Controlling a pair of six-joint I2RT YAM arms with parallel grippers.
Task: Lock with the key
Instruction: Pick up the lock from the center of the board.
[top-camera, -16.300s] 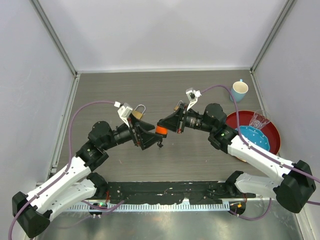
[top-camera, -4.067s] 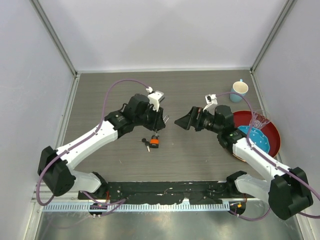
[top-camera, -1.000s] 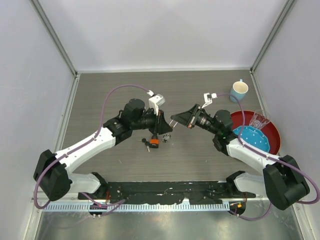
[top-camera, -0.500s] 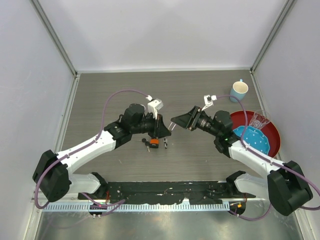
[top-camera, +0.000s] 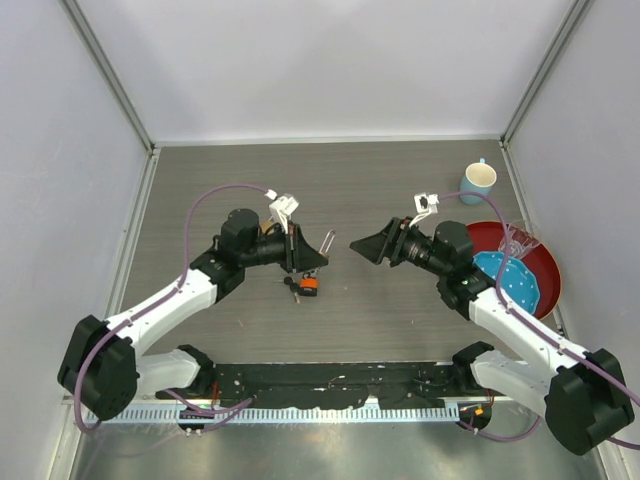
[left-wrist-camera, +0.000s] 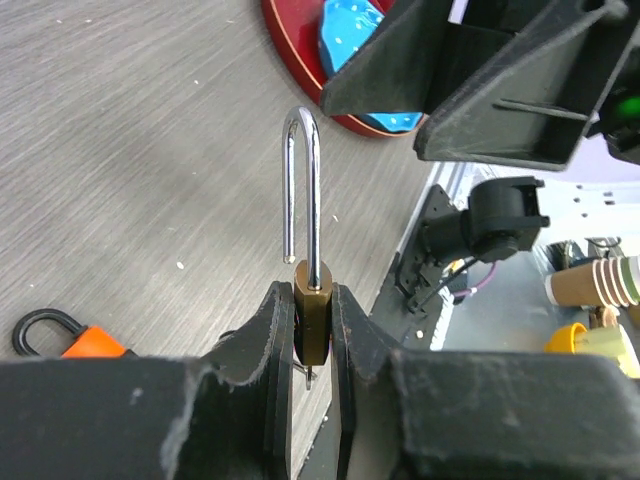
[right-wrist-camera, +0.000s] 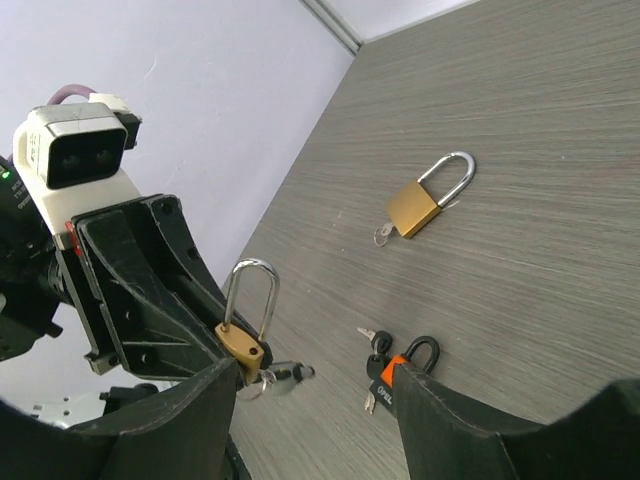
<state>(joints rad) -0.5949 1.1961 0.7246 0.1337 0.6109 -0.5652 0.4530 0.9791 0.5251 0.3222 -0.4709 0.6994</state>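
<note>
The left hand clamps the brass padlock, whose shackle stands sprung, so locking is not yet done. The right hand faces it, fingers spread and empty.

We see a brass-yellow padlock with a shiny silver shackle, and a second padlock in the same brass and silver. A third padlock is orange with a black shackle. The table is grey-brown with a fine wood grain. On the red plate the dish is blue, dotted white. Beyond the red plate, the mug is pale blue.
</note>
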